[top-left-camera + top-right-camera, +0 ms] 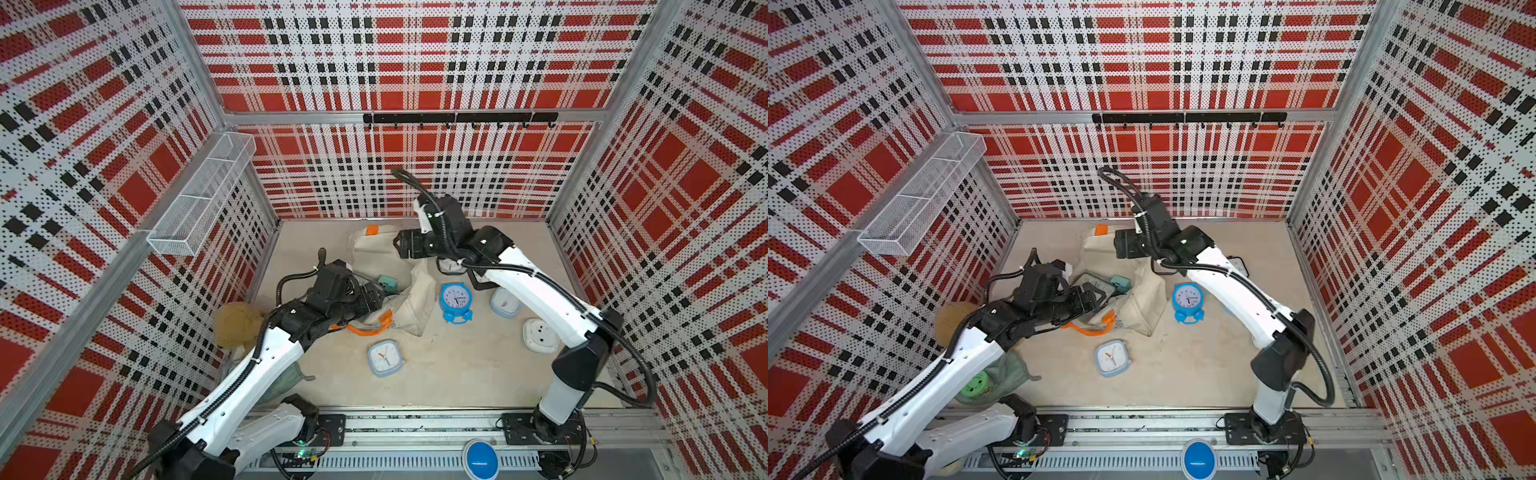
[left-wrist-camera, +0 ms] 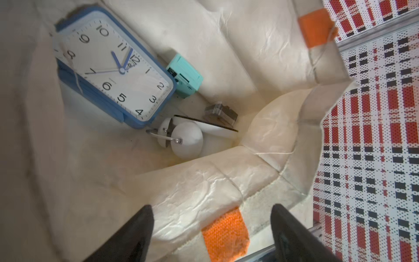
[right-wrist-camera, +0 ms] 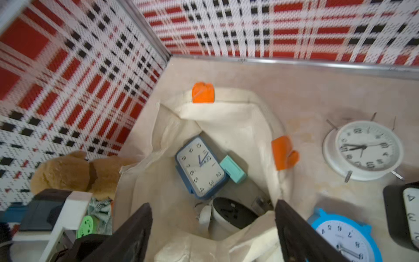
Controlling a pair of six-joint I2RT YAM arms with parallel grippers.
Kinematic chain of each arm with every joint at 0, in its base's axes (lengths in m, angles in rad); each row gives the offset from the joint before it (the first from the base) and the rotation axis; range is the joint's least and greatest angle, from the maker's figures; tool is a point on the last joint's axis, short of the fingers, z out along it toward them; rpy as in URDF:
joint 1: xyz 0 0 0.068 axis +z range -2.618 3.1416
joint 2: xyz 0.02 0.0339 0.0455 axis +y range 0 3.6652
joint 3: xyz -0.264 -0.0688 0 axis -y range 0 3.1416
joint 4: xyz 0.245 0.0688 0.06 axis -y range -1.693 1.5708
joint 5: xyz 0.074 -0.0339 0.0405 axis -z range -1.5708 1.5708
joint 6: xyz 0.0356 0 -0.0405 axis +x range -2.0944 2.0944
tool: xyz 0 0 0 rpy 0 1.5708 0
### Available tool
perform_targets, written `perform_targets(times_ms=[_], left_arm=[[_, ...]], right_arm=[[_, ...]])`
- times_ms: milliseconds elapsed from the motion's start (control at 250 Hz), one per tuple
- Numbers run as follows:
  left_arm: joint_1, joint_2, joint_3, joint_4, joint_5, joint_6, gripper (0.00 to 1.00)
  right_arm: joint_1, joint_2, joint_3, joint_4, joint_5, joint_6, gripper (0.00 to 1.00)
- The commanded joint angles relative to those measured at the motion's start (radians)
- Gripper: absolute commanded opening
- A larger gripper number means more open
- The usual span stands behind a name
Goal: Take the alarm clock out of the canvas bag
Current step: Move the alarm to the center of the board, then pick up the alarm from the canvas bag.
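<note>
The alarm clock (image 2: 113, 68), a blue-framed rectangular unit, was found inside the canvas bag (image 2: 249, 45) next to a white bell clock (image 2: 186, 140), while a round blue clock (image 1: 456, 300) and a square clock (image 1: 384, 357) were found on the worktop (image 1: 457, 382) just beside the bag. The left end effector (image 2: 210, 206) was positioned at the bag's rim and the right end effector (image 3: 212, 202) over the bag's mouth, both with jaws apart and empty. Grasping and lift-out were therefore judged outstanding.

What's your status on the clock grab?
Left gripper open at rim; right gripper open above mouth. Blue alarm clock inside canvas bag. Teal box beside it.
</note>
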Motion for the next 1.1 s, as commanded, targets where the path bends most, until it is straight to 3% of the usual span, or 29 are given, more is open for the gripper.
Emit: perform_targets(times_ms=[0,132,420,800,1092], left_arm=[[0.000,0.001,-0.033,0.100,0.016,-0.082,0.84],[0.001,-0.036,-0.086,0.096,-0.001,-0.115,0.84],[0.013,-0.155,-0.174,0.158,-0.082,-0.185,0.84],[-0.029,-0.028,-0.140,0.268,-0.114,-0.262,0.84],[-0.073,0.226,0.031,0.176,-0.299,-0.368,0.85]], right_arm=[[0.066,0.082,0.031,-0.186,0.102,-0.018,0.79],[0.103,0.100,-0.046,-0.223,0.092,0.073,0.70],[0.118,-0.025,-0.360,-0.198,0.115,0.230,0.70],[0.118,-0.101,-0.538,-0.071,0.092,0.296,0.73],[0.099,-0.158,-0.640,0.079,-0.007,0.284,0.76]])
